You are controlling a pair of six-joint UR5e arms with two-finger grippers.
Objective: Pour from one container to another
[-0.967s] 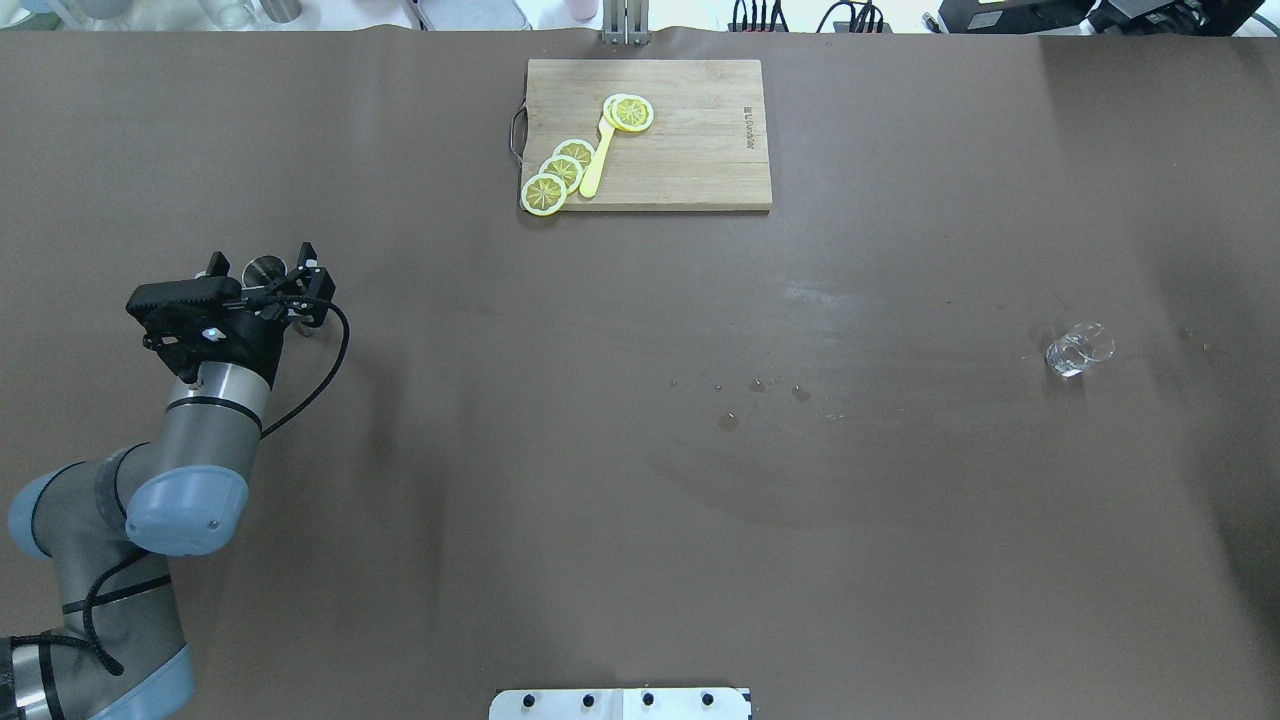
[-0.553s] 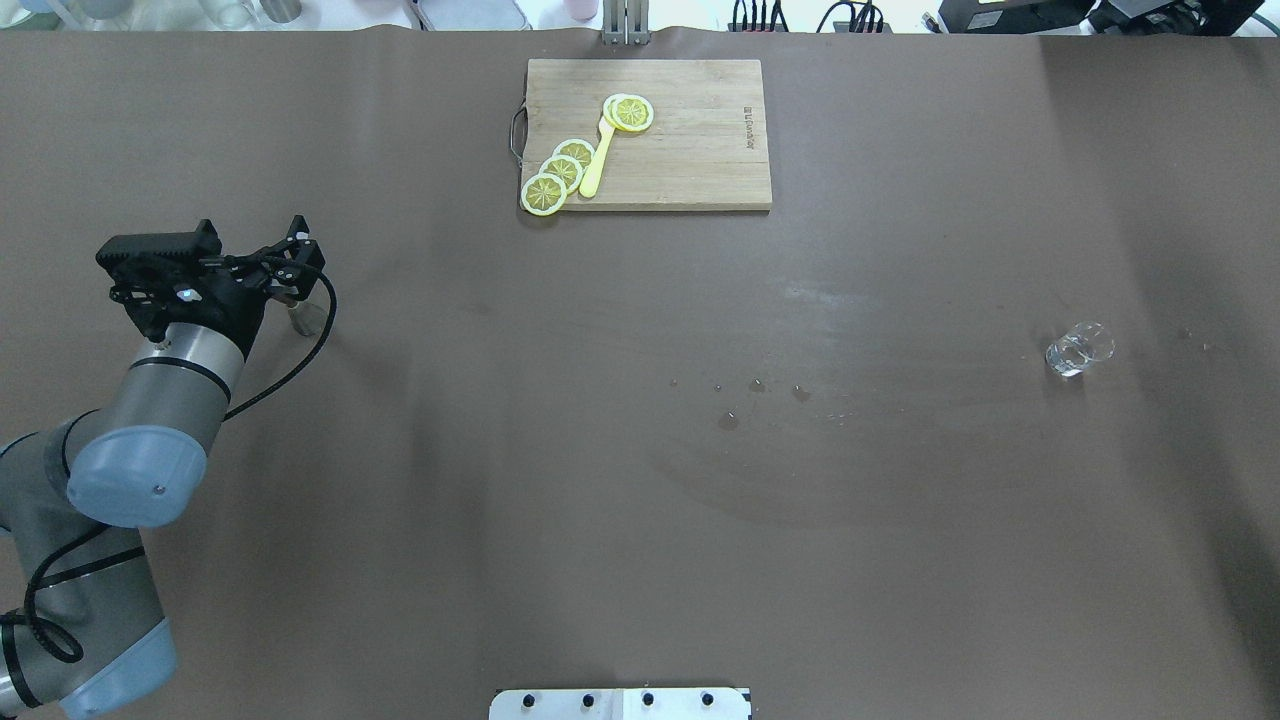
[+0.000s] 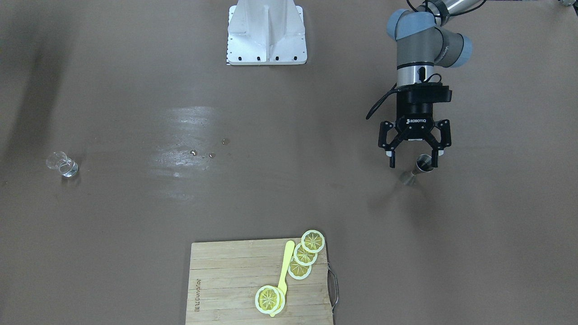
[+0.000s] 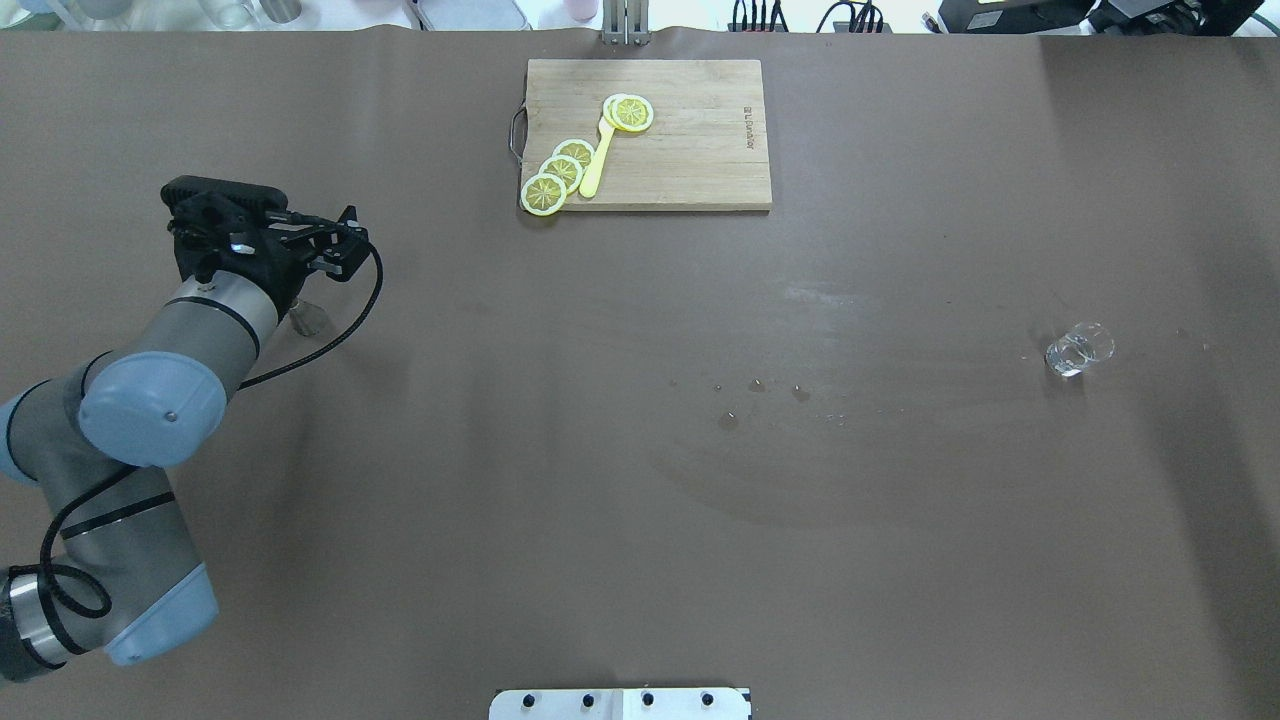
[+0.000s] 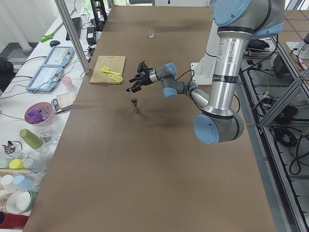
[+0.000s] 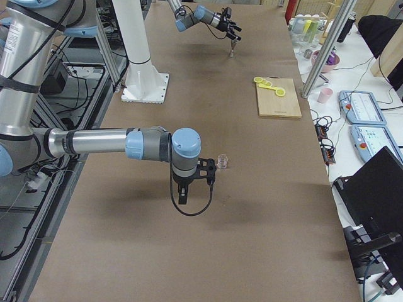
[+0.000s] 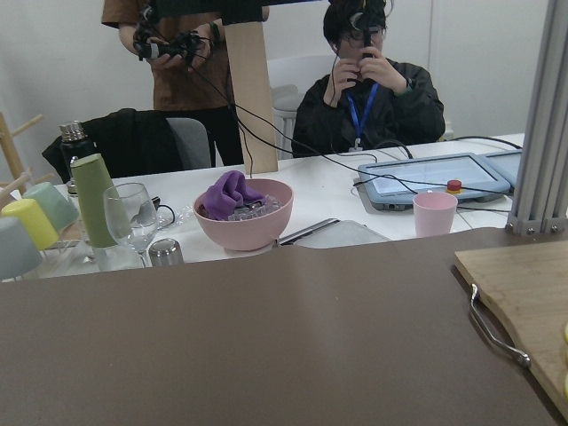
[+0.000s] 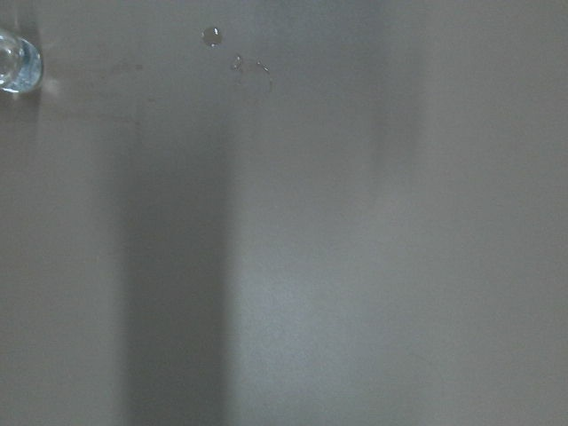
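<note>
A small steel jigger (image 3: 417,170) stands by itself on the brown table, on the robot's left side; its base shows in the overhead view as the jigger (image 4: 306,320). My left gripper (image 3: 414,159) hangs above it, open and holding nothing, seen from the side as the left gripper (image 5: 135,85) clear of the jigger (image 5: 135,104). A small clear glass (image 4: 1078,349) sits far off on the right side. My right gripper (image 6: 189,185) hovers close to the glass (image 6: 221,161); I cannot tell whether it is open or shut. The glass (image 8: 13,62) sits at the corner of the right wrist view.
A wooden cutting board (image 4: 700,150) with lemon slices (image 4: 545,193) and a yellow utensil lies at the far middle edge. Water drops (image 4: 728,421) dot the table's middle. Beyond the far edge, toward the left, stand a pink bowl (image 7: 242,213), cups and people.
My left gripper, which stood near the jigger, has risen a little and shifted slightly sideways. The jigger stays on the table where it was.
</note>
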